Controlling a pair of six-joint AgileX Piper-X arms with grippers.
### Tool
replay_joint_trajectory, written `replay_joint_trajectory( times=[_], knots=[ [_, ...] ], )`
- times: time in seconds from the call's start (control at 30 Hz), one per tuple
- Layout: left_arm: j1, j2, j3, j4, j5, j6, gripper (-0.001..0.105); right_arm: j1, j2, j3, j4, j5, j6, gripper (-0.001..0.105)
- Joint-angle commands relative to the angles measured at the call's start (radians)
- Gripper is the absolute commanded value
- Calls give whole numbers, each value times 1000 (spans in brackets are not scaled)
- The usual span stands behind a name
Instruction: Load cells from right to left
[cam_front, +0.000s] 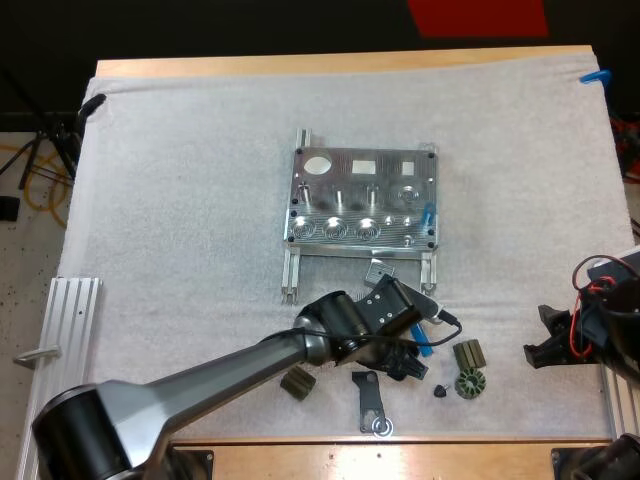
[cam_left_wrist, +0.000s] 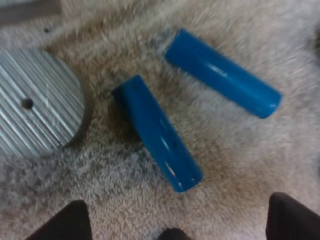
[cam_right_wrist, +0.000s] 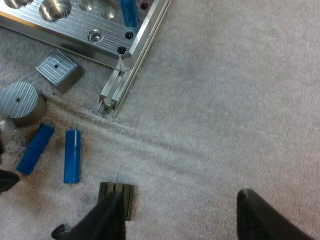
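A metal fixture (cam_front: 365, 200) lies mid-mat with one blue cylinder (cam_front: 428, 215) standing in its right end hole, the same cylinder (cam_right_wrist: 129, 11) seen over the fixture's corner (cam_right_wrist: 75, 30). Two more blue cylinders (cam_left_wrist: 157, 132) (cam_left_wrist: 222, 72) lie loose on the mat, seen also from the right wrist (cam_right_wrist: 35, 148) (cam_right_wrist: 72, 156). My left gripper (cam_front: 412, 355) (cam_left_wrist: 180, 215) hovers open just above them, its fingers apart and clear. My right gripper (cam_front: 537, 338) (cam_right_wrist: 180, 215) stands open at the mat's right side, holding nothing, its fingers over bare mat.
A round metal block (cam_left_wrist: 35, 100) (cam_right_wrist: 20, 102) and a square metal block (cam_right_wrist: 59, 70) sit near the loose cylinders. Dark ribbed parts (cam_front: 297, 382) (cam_front: 468, 352) (cam_front: 468, 383) and a black bracket (cam_front: 370, 400) lie along the front. An aluminium rail (cam_front: 65, 320) lies at the left.
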Motion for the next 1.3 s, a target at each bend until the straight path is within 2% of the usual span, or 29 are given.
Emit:
replay_joint_trajectory(
  times=[0.0,0.33,0.57,0.7,0.9,1.07,1.27],
  knots=[
    [-4,18,-6,-3,-3,-21,69,-5,-5,-3,-6,6,-10,50],
    [-4,115,-6,-23,41,-81,69,-5,-5,-3,-6,6,-10,50],
    [-4,139,-6,-102,108,-191,69,-5,-5,-3,-6,6,-10,50],
    [0,138,-6,-124,85,-213,68,-5,-5,-3,-6,6,-10,50],
    [15,138,-6,-138,76,-217,51,-5,-5,-3,-6,4,-10,50],
    [15,153,-6,-132,83,-172,51,-5,-5,-3,-6,4,-10,50],
    [15,176,-6,-111,105,-172,50,-5,-5,-3,-6,4,-10,50]
  ],
)
